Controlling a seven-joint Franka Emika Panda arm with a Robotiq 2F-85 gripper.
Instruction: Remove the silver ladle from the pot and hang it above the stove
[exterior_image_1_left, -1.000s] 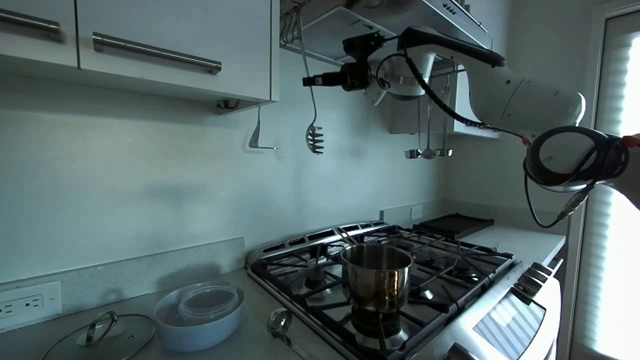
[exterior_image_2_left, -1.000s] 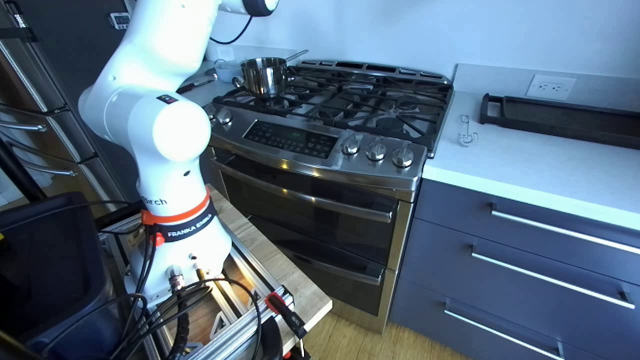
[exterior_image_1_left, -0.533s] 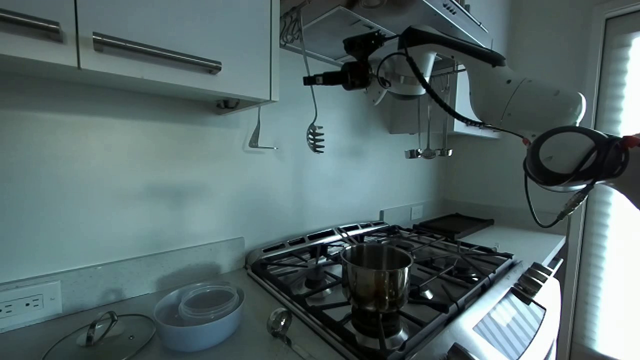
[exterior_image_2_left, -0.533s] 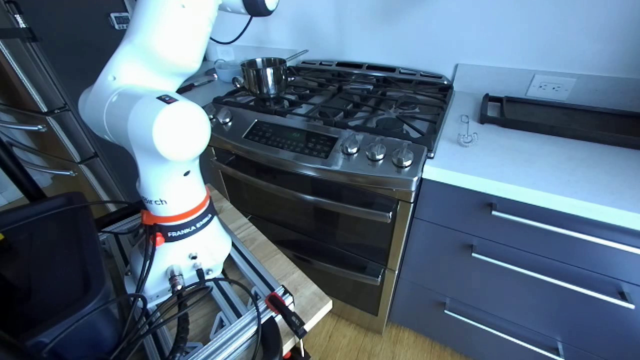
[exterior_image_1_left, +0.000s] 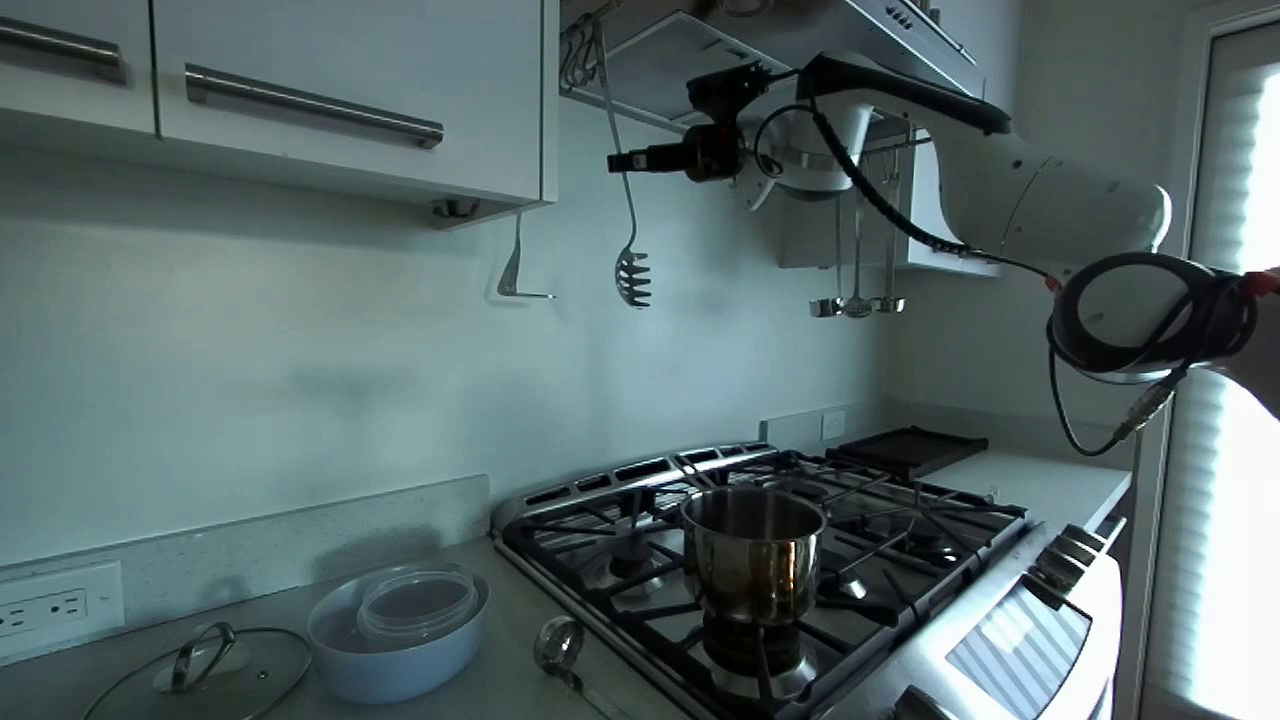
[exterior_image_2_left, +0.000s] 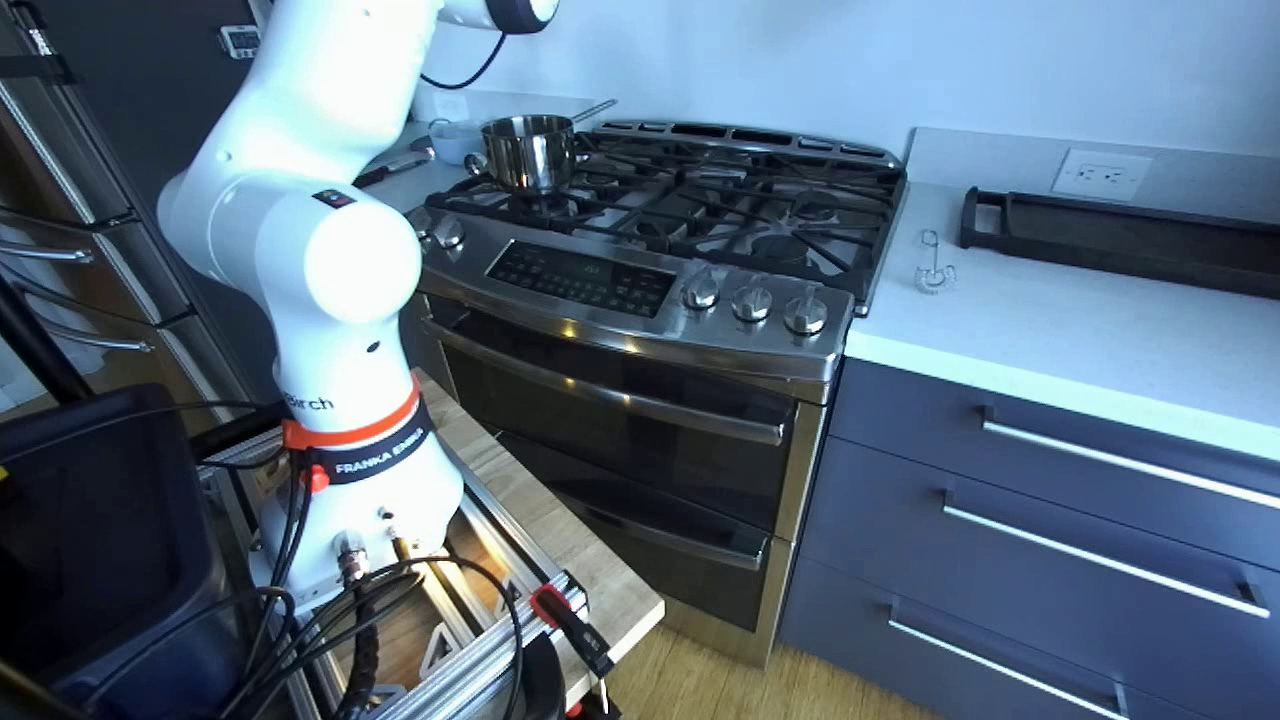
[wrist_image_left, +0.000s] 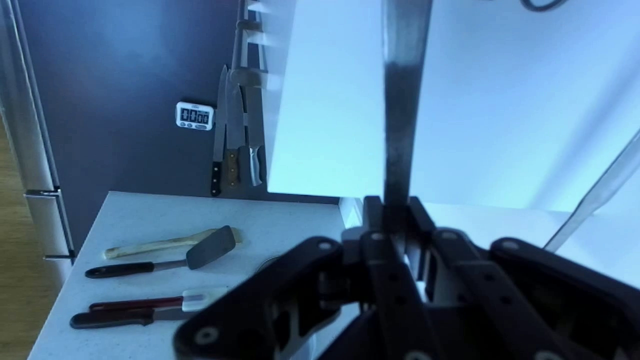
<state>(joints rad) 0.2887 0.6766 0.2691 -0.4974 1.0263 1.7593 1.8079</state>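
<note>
My gripper is shut on a silver pasta server with a long thin handle and toothed head. The server hangs nearly upright, head down, against the wall side above the stove. Its handle also shows between the fingertips in the wrist view. Its top reaches the hood; I cannot tell whether it touches a hook. The shiny pot stands on a front burner, also visible in the other view; nothing shows sticking up from inside it. A silver ladle lies on the counter beside the stove.
Wire hooks hang under the hood. A hanging turner and several utensils hang further along. A white cabinet is beside the gripper. A light blue bowl and glass lid stand on the counter.
The pasta server's head has swung very slightly right in the exterior view. The wire hooks under the hood have shifted a little. The arm is almost still.
</note>
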